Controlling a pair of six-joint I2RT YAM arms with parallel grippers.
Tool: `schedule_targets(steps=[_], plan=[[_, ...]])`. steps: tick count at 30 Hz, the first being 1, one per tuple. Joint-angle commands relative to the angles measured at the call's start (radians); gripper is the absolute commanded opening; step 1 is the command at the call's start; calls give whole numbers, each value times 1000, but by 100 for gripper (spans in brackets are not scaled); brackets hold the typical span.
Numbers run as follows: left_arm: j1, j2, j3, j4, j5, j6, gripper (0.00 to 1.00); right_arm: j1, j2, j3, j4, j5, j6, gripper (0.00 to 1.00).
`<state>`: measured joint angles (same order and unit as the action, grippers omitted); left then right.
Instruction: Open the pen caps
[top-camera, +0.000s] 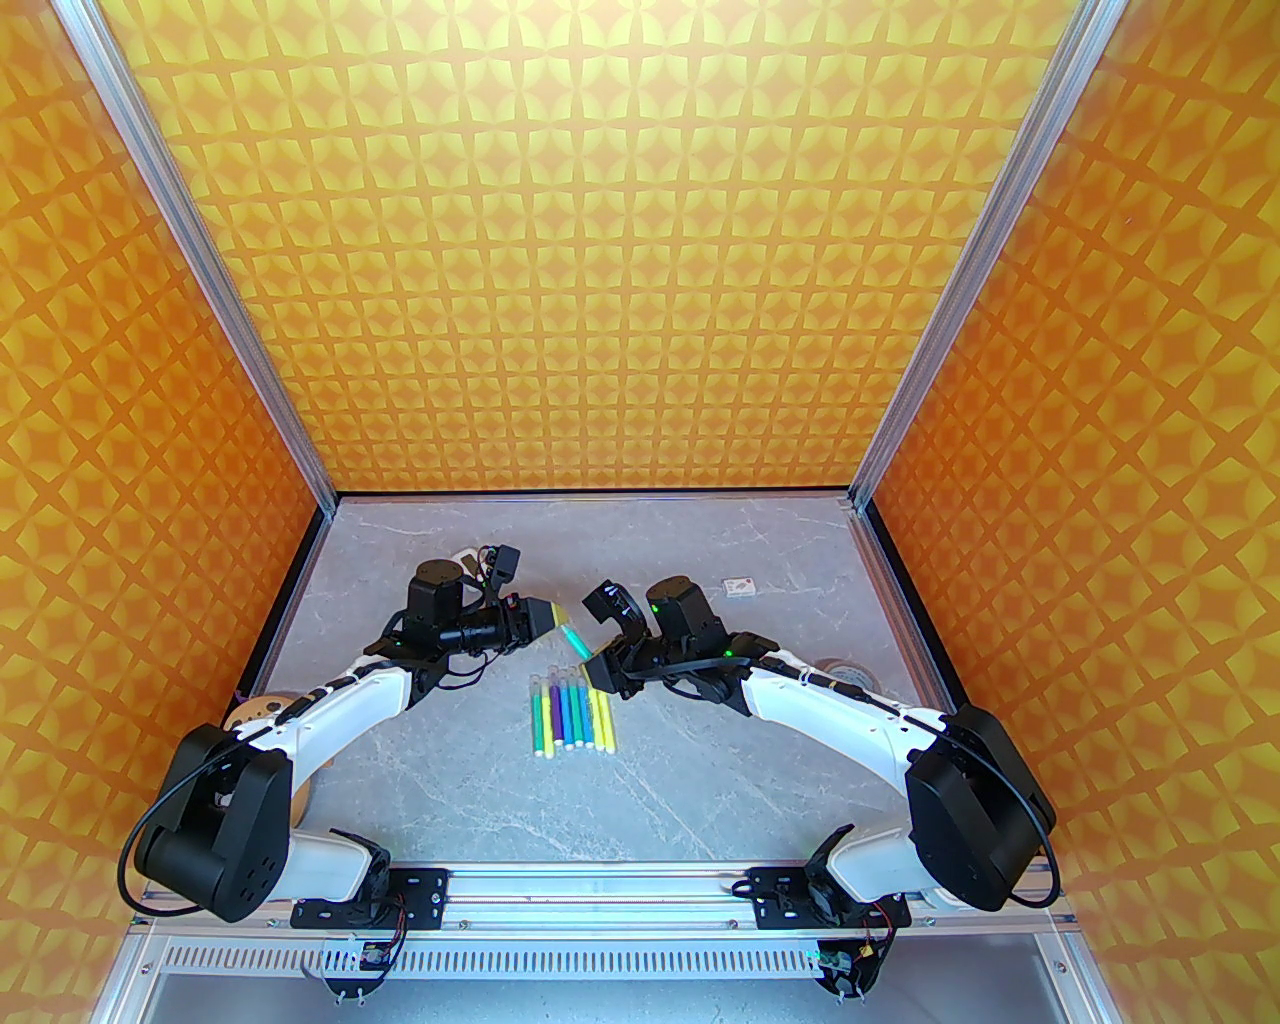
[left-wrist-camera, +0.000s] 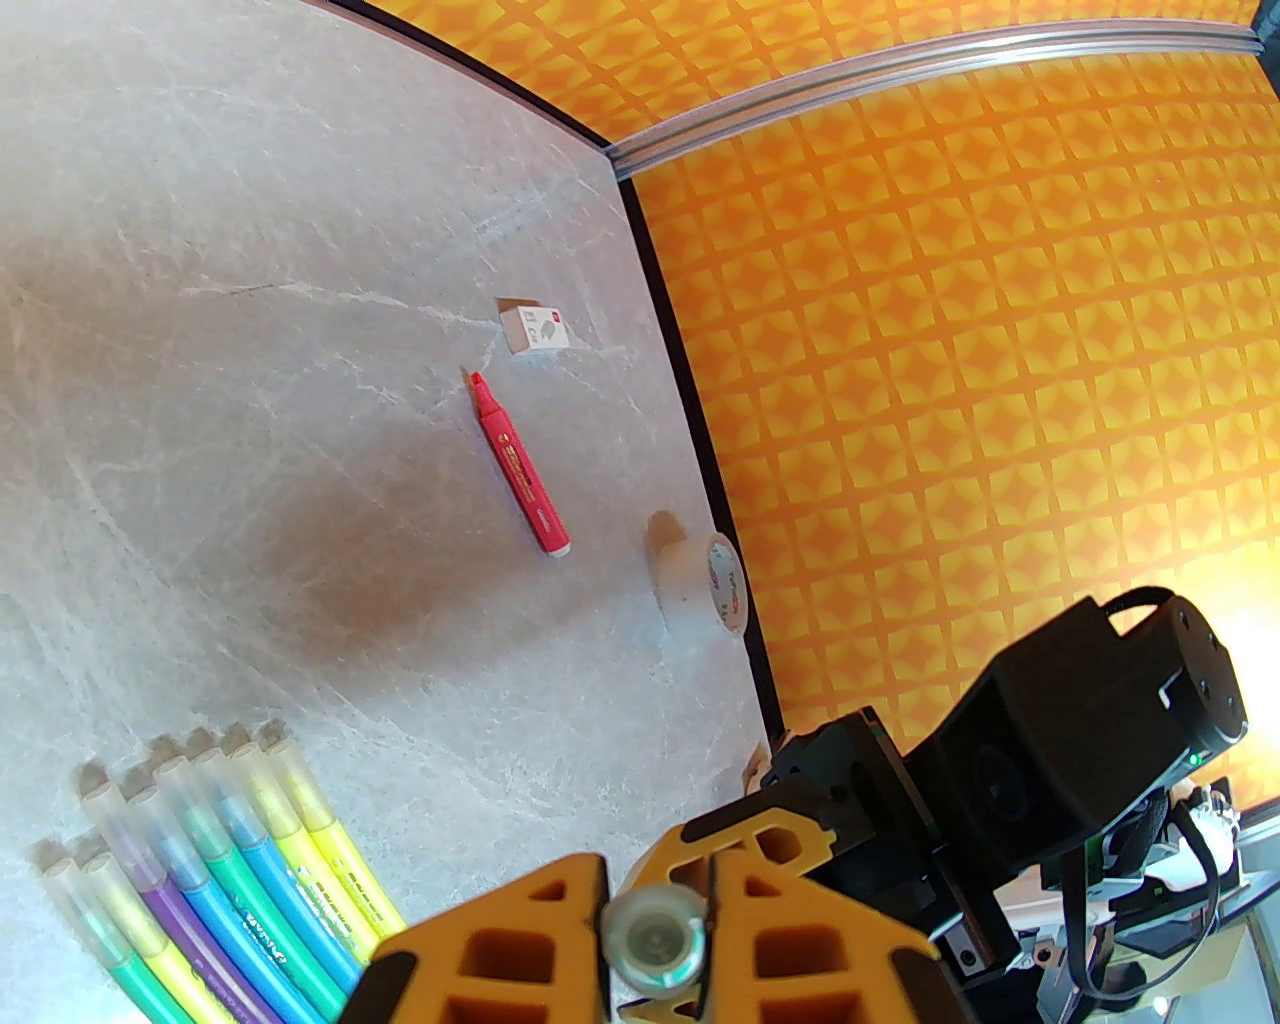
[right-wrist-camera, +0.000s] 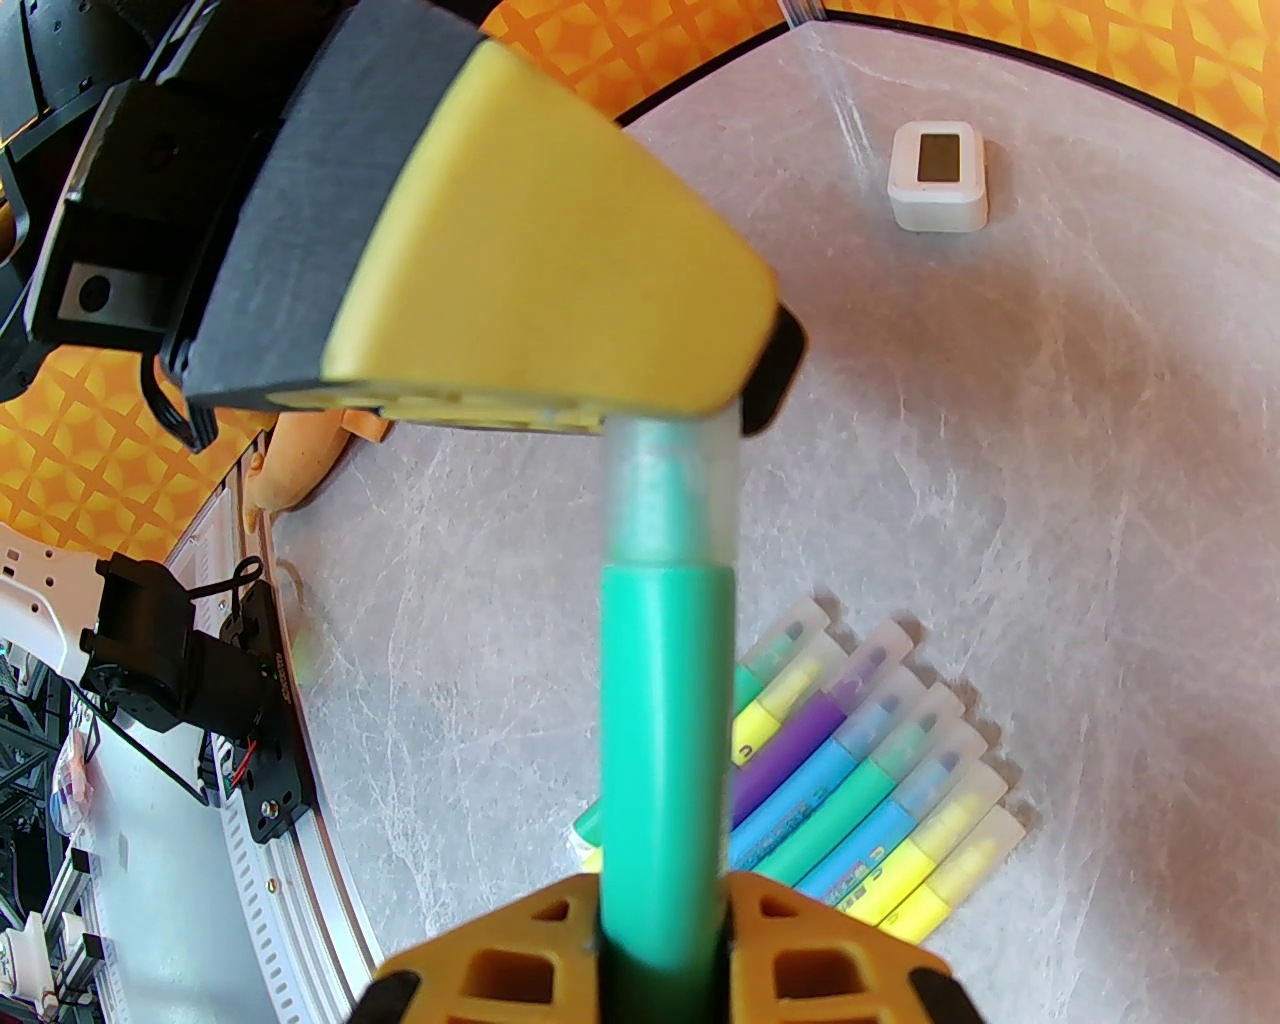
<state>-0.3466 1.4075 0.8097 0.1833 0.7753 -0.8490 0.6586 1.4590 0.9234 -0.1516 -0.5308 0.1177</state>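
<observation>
Nine pens (right-wrist-camera: 850, 780): eight rowed on the table (left-wrist-camera: 250, 400), one aloft. One red marker (left-wrist-camera: 520, 470), one tape roll (left-wrist-camera: 725, 590), one box (left-wrist-camera: 535, 328), one white device (right-wrist-camera: 938, 175).

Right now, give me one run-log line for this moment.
left gripper: shut on translucent whitish cap | right gripper: shut on teal plastic pen barrel | cap: on pen, not yet off | row of capped pens: lying flat

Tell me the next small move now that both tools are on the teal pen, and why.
Probably draw the left tool straight back along the pen's axis while the right tool holds firm. The left is shut on the translucent whitish plastic cap, the right on the teal plastic barrel, and the cap sits fully on the barrel.
</observation>
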Motion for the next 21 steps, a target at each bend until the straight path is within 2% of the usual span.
schedule_targets(steps=[1, 9, 12, 15, 21], plan=[[106, -41, 93, 70, -273, 13, 0, 7, -20, -71, -235, -55, -21, 0], [125, -24, 139, 53, -280, -9, 0, 6, -36, -102, -225, -48, -20, 0], [127, -27, 155, -16, -280, 48, 0, 4, -46, -92, -233, 11, -20, 0], [130, -34, 193, -198, -317, 162, 0, -10, -57, -63, -245, 116, -7, 0], [131, -47, 253, -563, -465, 375, 0, -50, -23, 9, -275, 399, 12, 0]])
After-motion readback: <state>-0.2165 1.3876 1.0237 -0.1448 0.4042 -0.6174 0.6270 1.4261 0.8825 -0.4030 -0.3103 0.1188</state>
